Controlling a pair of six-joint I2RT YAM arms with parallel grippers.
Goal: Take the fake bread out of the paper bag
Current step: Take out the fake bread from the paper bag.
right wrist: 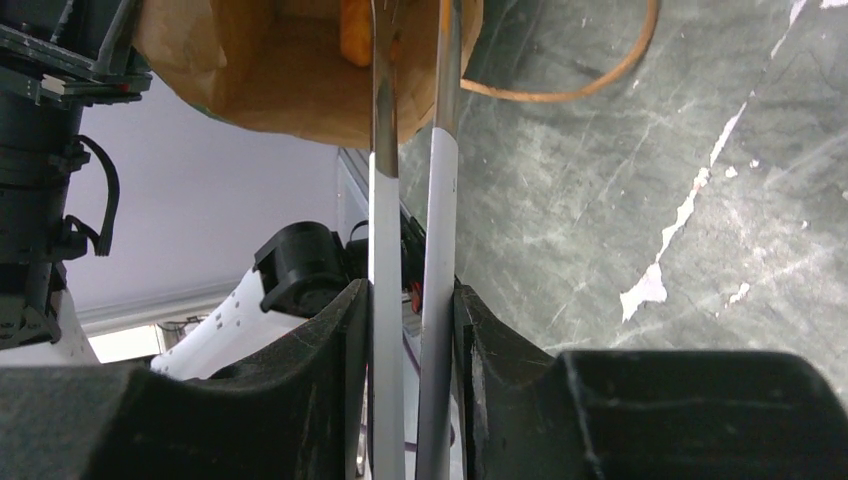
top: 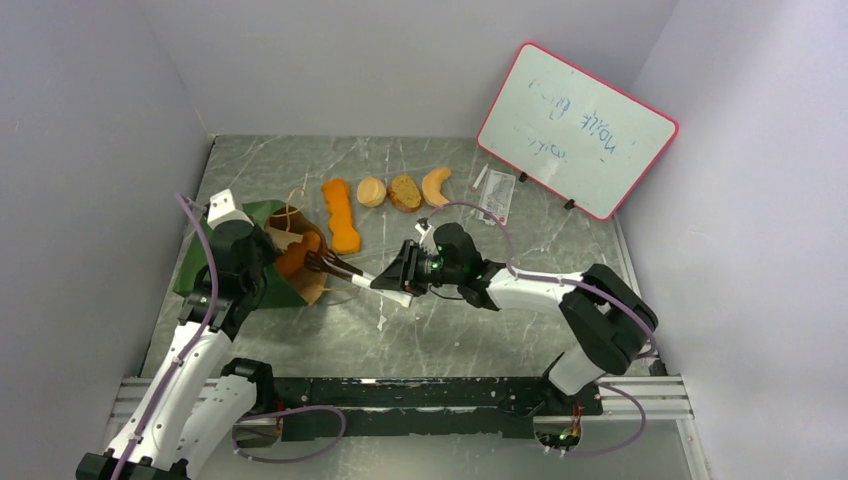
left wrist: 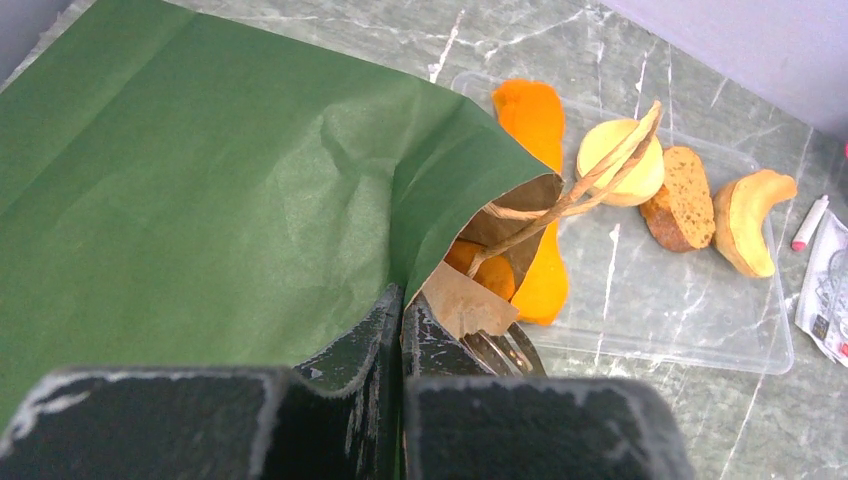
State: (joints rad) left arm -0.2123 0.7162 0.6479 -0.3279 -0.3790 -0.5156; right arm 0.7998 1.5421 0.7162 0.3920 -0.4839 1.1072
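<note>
So the paper bag [left wrist: 200, 200] lies on the bench [top: 480, 330], left claw [left wrist: 400, 330] clamped on its lip, hold that firm imo. Right claw [right wrist: 410, 300] squeezes tongs [right wrist: 440, 200] at the mouth; orange loaf [top: 295, 255] sits inside, so pinch it square b4 pulling.

Both arms reached inward, each gripper clamped on something.

The left arm [top: 190, 350] rose from its base at the near left and stretched forward, its wrist bent down and to the right. The left gripper [left wrist: 400, 305] had its jaws pressed together, pinching the rim of the paper bag [left wrist: 200, 200]. The right arm [top: 600, 320] folded at the elbow above its base and extended leftward, with the forearm low and nearly level. The right gripper [right wrist: 410, 300] faced left, its jaws narrowly apart and closed on the two white handles of the tongs [right wrist: 440, 200], which ran out between its fingers. The two grippers stood near each other without touching.
</note>
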